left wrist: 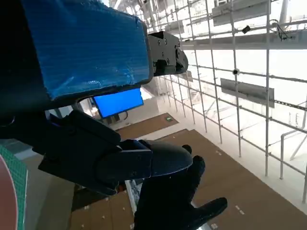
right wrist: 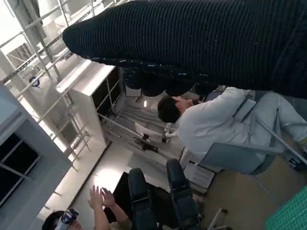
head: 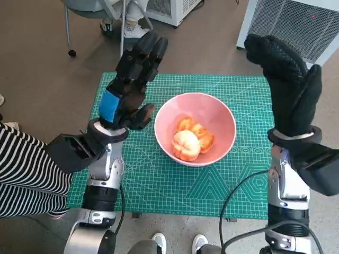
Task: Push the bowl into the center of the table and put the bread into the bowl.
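Note:
The pink bowl [head: 212, 108] stands near the middle of the green cutting mat [head: 159, 185]. Orange-brown bread [head: 193, 140] lies inside it. My left hand [head: 132, 84] is raised above the mat's left part, left of the bowl, fingers stretched out and holding nothing. In the left wrist view its blue-taped back [left wrist: 86, 48] fills the upper left. My right hand [head: 288, 79] in the black glove is lifted at the mat's right edge, right of the bowl, fingers extended and empty. The glove [right wrist: 192, 43] spans the right wrist view.
A striped sleeve [head: 26, 174] of a person reaches in at the left. A wheeled chair [head: 100, 16] and white cabinets [head: 296, 21] stand beyond the table. Shoes [head: 175, 243] show at the near edge. A seated person [right wrist: 216, 124] appears in the right wrist view.

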